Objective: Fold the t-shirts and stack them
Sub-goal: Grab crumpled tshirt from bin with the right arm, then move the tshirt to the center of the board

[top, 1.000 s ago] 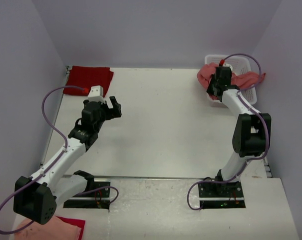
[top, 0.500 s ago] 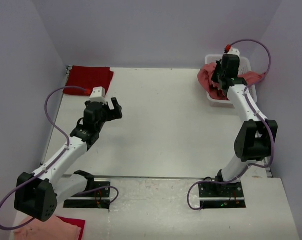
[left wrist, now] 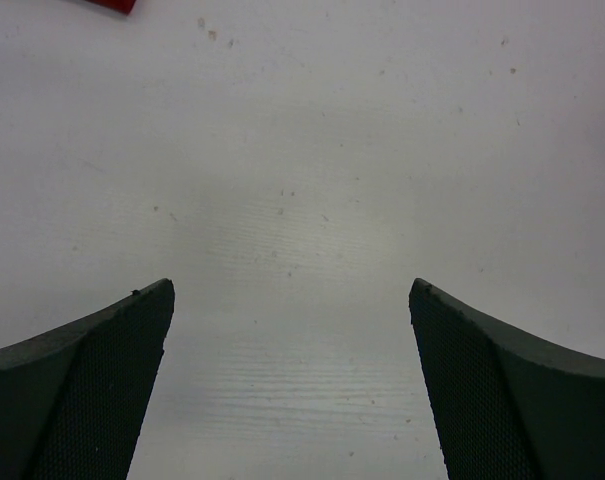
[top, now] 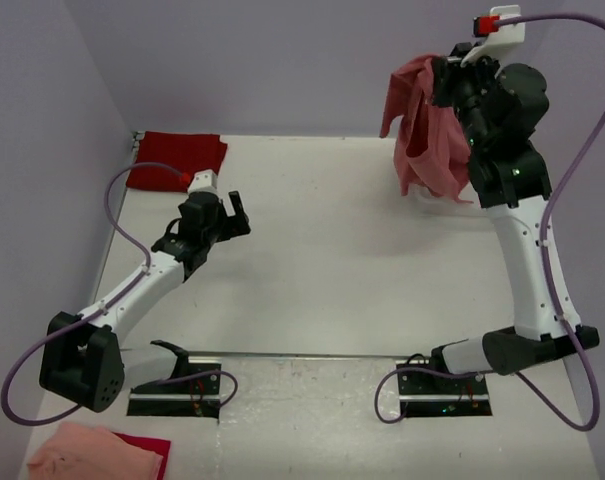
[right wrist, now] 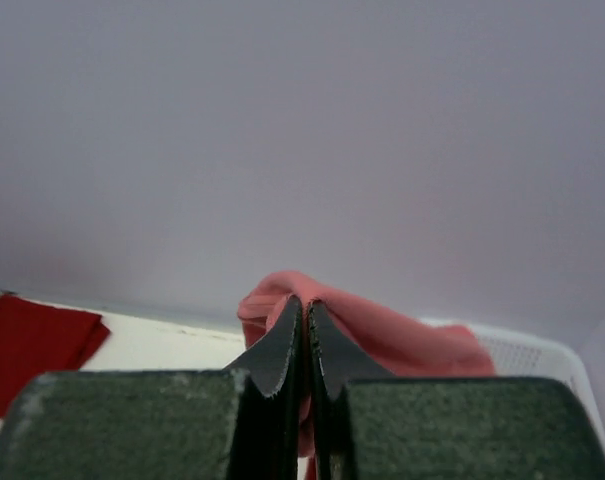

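Gripping the salmon shirt (top: 427, 140), dangling high at far right, in the clamped right end effector (right wrist: 304, 310); left end effector (left wrist: 292, 290) spread wide, empty. Seemingly done folding the crimson shirt (top: 179, 158), far left; a salmon one stacked on a red one, near left.

Table (top: 332, 255) w/ crimson t-shirt (top: 177, 160), prob. folded

Soft, even light casts faint shadows, with a sheen on the table (left wrist: 312, 240) between the left fingers (left wrist: 82, 390).
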{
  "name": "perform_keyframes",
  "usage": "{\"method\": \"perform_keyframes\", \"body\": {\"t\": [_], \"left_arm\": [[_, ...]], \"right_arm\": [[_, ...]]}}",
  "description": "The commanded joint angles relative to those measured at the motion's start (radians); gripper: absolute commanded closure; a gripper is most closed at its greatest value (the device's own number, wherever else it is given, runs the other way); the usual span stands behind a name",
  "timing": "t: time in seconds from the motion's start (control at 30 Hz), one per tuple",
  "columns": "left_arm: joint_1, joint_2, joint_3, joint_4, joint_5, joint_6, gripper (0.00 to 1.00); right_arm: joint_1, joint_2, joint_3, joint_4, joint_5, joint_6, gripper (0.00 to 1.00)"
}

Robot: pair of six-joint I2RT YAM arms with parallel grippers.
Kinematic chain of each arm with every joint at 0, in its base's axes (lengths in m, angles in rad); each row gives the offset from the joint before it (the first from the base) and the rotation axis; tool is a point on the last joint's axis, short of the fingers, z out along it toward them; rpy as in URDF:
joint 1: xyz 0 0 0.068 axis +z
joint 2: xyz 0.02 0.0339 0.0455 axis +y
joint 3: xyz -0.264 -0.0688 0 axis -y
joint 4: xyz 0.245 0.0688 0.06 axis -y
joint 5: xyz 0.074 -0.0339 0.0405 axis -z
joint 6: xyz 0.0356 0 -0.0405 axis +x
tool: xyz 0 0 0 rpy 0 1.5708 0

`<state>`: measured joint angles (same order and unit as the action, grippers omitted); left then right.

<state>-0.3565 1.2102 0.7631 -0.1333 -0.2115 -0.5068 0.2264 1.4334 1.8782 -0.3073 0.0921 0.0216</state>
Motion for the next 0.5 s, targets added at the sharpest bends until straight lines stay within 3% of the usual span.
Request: {"method": "perform_keyframes", "body": {"t": [0.0, 0.27, 0.47], "left_arm": [[-0.007, -0.006, 0.088, -0.098, -0.089, -0.084, 0.0], [-0.007, -0.046, 0.104, -0.13, -0.069, -0.096, 0.0], [-0.007, -0.113, 0.099, -0.149, -0.011, -0.087, 0.0]], "right_arm": [[0.043, -0.091, 0.108, -0.019, -0.086, -0.069, 1.0], [0.113, -0.307, 0.114, -0.069, -0.449, 0.017, 1.0], [0.113, -0.421, 0.021, -0.073, -0.65, 0.084, 1.0]]}}
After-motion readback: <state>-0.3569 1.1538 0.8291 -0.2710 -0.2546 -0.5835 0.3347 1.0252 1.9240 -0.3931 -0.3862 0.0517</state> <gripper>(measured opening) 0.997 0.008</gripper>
